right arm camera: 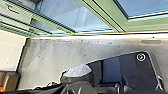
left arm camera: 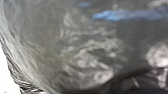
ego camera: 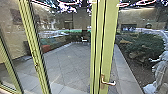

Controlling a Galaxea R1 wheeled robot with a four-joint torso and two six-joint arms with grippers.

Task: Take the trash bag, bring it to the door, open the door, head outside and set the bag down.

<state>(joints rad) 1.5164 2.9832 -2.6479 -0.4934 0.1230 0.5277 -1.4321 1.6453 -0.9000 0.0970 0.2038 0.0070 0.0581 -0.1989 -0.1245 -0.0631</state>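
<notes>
At the green-framed glass door (ego camera: 109, 45), the crumpled, translucent trash bag (left arm camera: 85, 67) is near my left wrist; I cannot tell either gripper's state. I should press the slim metal lever handle (ego camera: 108, 82) squarely.

From here I see the robot's wide dark plate (right arm camera: 135, 75) in the right wrist view, a round fitting (right arm camera: 141, 57) near its corner, black jointed bar (right arm camera: 77, 87) beside it.
</notes>
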